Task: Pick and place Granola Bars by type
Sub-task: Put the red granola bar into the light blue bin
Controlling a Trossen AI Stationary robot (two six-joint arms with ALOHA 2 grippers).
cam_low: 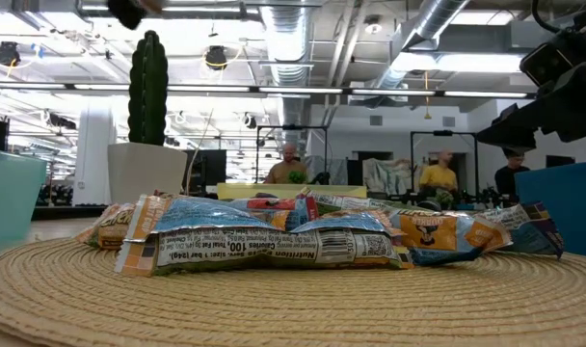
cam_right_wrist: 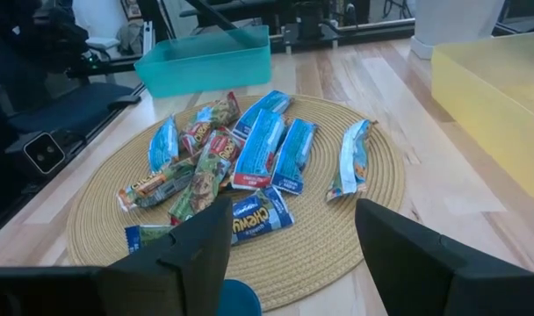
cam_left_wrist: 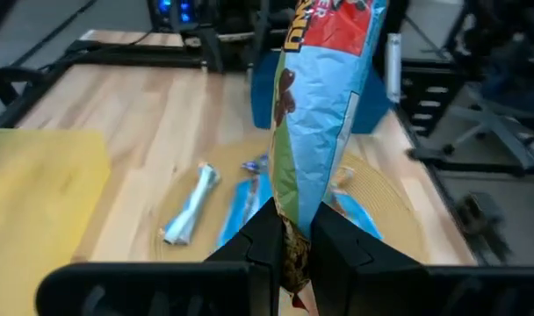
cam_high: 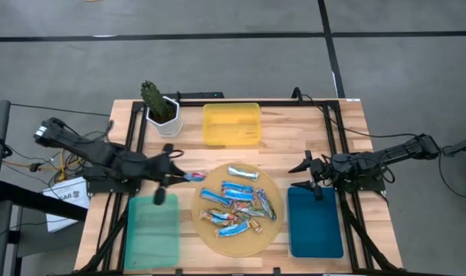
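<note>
Several granola bars (cam_high: 237,203) in blue-white, blue-red and brownish-gold wrappers lie flat on a round woven mat (cam_high: 271,234); they also show in the right wrist view (cam_right_wrist: 249,158) and the low view (cam_low: 264,241). My left gripper (cam_high: 172,173) is at the mat's left edge, above the table, shut on one blue bar with red and orange print (cam_left_wrist: 324,105). My right gripper (cam_right_wrist: 289,254) is open and empty, just right of the mat and above the blue tray's far end (cam_high: 306,175). My left gripper pinches the blue-red bar by its crimped end (cam_left_wrist: 292,250) between its two fingers. The fingers come level from the table's left and lie along the bar. The bar (cam_high: 195,176) sticks out ahead of the fingers toward the table's right, lifted clear of mat and table.
A green tray (cam_high: 152,230) lies left of the mat, a blue tray (cam_high: 316,226) right of it, and a yellow tray (cam_high: 231,124) behind it. A cactus in a white pot (cam_high: 160,109) stands at the far left. People show in the room beyond (cam_low: 291,164).
</note>
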